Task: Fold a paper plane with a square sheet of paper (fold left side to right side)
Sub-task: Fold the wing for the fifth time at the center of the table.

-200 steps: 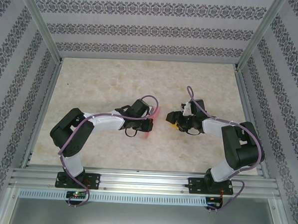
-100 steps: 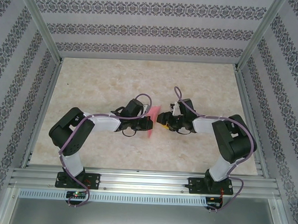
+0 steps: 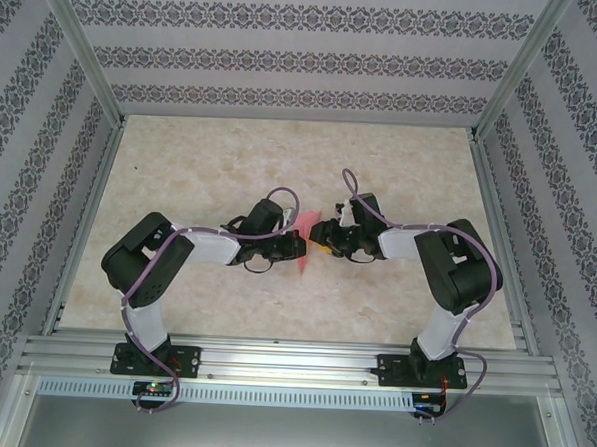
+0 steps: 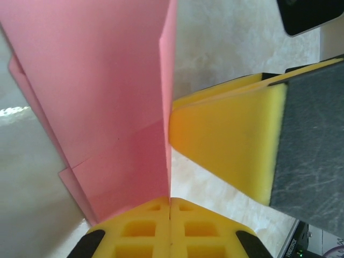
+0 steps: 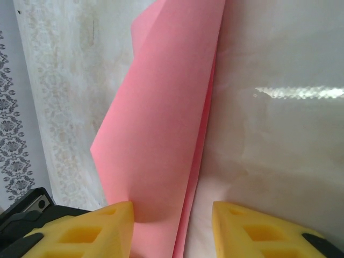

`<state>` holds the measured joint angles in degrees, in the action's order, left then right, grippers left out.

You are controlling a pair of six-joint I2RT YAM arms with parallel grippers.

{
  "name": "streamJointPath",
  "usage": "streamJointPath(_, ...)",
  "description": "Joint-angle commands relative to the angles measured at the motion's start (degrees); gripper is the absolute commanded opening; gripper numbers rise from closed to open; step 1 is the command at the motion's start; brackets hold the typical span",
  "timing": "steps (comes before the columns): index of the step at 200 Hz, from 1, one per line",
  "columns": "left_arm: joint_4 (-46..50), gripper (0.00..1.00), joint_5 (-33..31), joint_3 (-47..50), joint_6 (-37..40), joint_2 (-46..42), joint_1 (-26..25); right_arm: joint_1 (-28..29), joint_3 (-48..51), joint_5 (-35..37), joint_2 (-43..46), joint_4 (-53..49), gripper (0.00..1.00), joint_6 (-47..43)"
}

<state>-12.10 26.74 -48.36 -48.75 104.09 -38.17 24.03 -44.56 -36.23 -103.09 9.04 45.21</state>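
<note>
Table (image 3: pixel 282 153) beyond the folded paper (image 5: pixel 161 134) lay open; left gripper (image 4: pixel 170 209) and right gripper (image 5: pixel 172 217) (both touching) flanked it.

The paper (image 3: pixel 305 227) is over the middle of the table (image 3: pixel 282 153), between both grippers: left gripper (image 3: pixel 298 247) at its left, right gripper (image 3: pixel 322 237) at its right, fingers straddling its edge.

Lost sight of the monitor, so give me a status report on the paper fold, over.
Left tool shut on folded pink paper. Right tool open around it. No obstruction seen.
</note>
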Motion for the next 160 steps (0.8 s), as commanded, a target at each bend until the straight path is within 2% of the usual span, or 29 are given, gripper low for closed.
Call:
streamJointPath(1, -4.4, 0.00, 1.3, 0.6, -1.8, 1.2, 0.6, 0.9, -1.6, 1.9, -2.0, 0.6, 0.42, 0.0)
streamJointPath(48, -5.7, 0.01, 1.6, 0.9, -2.7, 2.6, 0.6, 1.2, -2.0, 2.8, -3.9, -0.6, 0.37, 0.5)
streamJointPath(125, -4.3, 0.20, 1.7, 1.0, -1.3, -0.4, 1.0, 1.3, -2.5, 3.6, -5.3, -2.8, 0.34, 0.1)
streamJointPath(160, -2.4, 0.23, 2.1, 1.7, -0.6, -4.1, 2.2, 1.3, -2.6, 3.4, -5.5, -2.7, 0.34, 0.0)
